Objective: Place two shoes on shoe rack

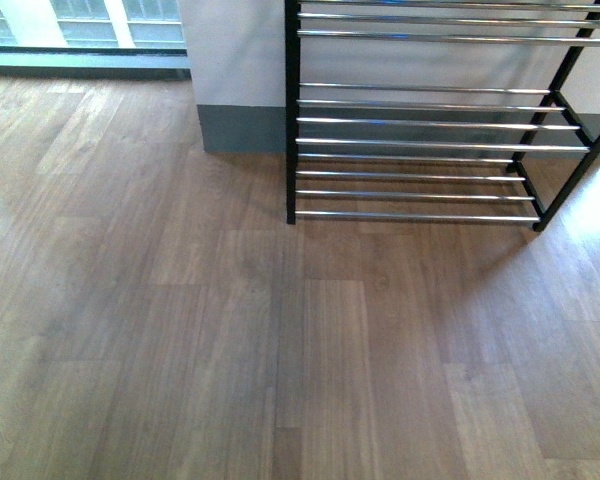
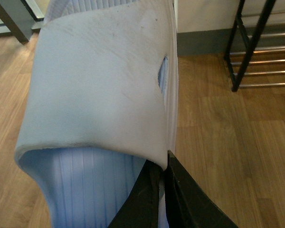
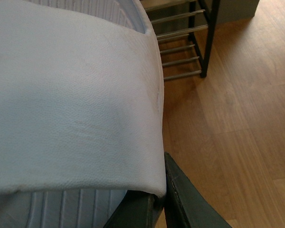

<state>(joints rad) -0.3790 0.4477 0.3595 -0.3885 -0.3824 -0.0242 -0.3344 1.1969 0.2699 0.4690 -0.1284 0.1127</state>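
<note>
Two shoes (pale slides, by the look of them) are held, one per arm. The left shoe (image 2: 99, 85) is clamped at its strap edge by the closed left pincer (image 2: 164, 183). The right shoe (image 3: 71, 104) is clamped likewise by the right pincer (image 3: 162, 190), probably so that the soles hang free. Ahead, the shoe rack (image 1: 420, 144) is shown with bare shelves, and open floor (image 1: 230, 330) is left before it.

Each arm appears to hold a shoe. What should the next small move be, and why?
Probably carry both forward toward the shoe rack. The left end effector is shut on one pale slide, the right end effector on the second slide, and no shoe shows on the rack's visible shelves.
</note>
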